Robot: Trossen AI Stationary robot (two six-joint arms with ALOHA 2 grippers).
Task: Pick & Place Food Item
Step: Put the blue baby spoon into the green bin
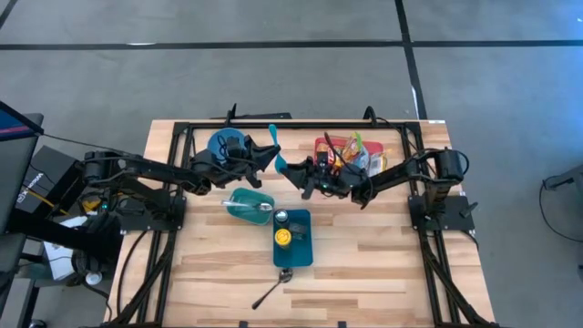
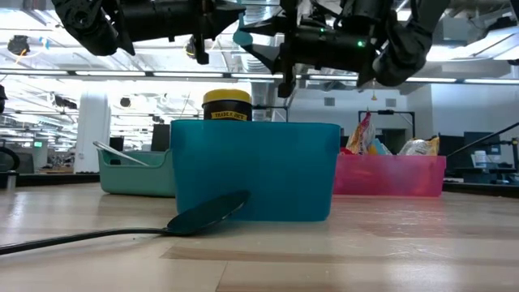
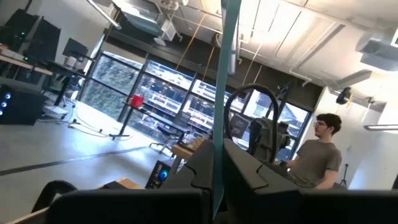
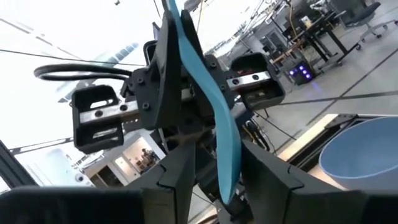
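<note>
A teal plastic utensil (image 1: 276, 150) is in the air over the middle of the table, between my two grippers. My left gripper (image 1: 271, 155) reaches in from the left and is shut on it. It shows edge-on in the left wrist view (image 3: 217, 124). My right gripper (image 1: 291, 173) faces it from the right, open, with its fingers on either side of the utensil's near end (image 4: 227, 174). I cannot tell whether they touch. A pink bin (image 1: 351, 153) of food packets stands at the far right. My left gripper pinches the utensil's flat faces (image 4: 180, 68) between its two fingers, about midway along it. The fingers come level from the table's left and lie across the utensil. The utensil is lifted clear of the table, its thin handle end (image 1: 271, 130) pointing toward the far edge.
A blue bowl (image 1: 226, 144) sits below my left arm. A green tub (image 1: 248, 205) holds a spoon. A blue tub (image 1: 293, 239) holds a yellow-lidded jar (image 2: 226, 104). A dark spoon (image 1: 273, 290) lies near the front edge. A person (image 3: 317, 155) sits beyond the table.
</note>
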